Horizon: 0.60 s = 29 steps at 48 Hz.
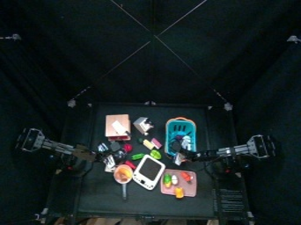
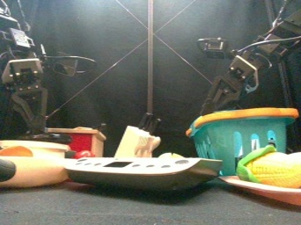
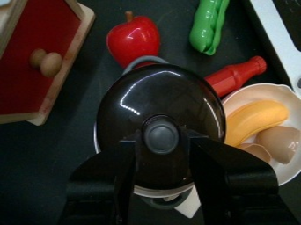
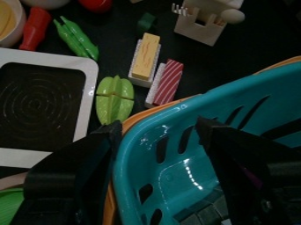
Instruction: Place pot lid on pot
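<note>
Left wrist view looks straight down on the pot lid (image 3: 161, 130): a glossy black dome with a round grey knob, sitting on the pot (image 3: 118, 163) and covering it. The left gripper (image 3: 159, 176) stands part shut around the lid's knob, its jaws apart on either side. Just beside lie a red apple (image 3: 133, 39), a ketchup bottle (image 3: 238, 75) and a bowl (image 3: 273, 95) holding a banana. The right gripper (image 4: 163, 154) straddles the teal basket (image 4: 223, 123) rim, jaws spread.

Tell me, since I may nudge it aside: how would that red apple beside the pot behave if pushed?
The red apple looks glossy and rounded, so it would probably slide or roll rather than stay put. It seems a stiff toy, likely light. Pushed toward the pot, it would probably bump the rim.
</note>
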Motion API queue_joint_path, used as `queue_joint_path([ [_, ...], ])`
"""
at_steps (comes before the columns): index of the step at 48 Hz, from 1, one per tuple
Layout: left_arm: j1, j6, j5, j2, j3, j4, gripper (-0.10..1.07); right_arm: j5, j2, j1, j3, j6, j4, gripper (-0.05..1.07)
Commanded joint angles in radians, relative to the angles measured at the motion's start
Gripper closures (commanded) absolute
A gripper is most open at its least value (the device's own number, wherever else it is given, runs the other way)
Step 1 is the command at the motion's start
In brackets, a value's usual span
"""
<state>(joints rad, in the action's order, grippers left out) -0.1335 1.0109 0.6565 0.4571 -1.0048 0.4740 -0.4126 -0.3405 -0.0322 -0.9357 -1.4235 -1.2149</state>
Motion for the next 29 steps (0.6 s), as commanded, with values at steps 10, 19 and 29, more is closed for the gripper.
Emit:
queue_joint_path([
  [10,0.005,0.0,0.037,0.041,0.014,-0.017,0.2,-0.003,0.005,0.008,0.002,0.003,0.002,0.04],
  [19,0.005,-0.002,0.067,0.061,0.015,-0.023,0.2,-0.003,0.003,0.008,0.002,0.003,0.002,0.04],
  [29,0.005,-0.002,0.067,0.064,0.011,-0.021,0.2,-0.003,0.003,0.008,0.002,0.003,0.002,0.04],
])
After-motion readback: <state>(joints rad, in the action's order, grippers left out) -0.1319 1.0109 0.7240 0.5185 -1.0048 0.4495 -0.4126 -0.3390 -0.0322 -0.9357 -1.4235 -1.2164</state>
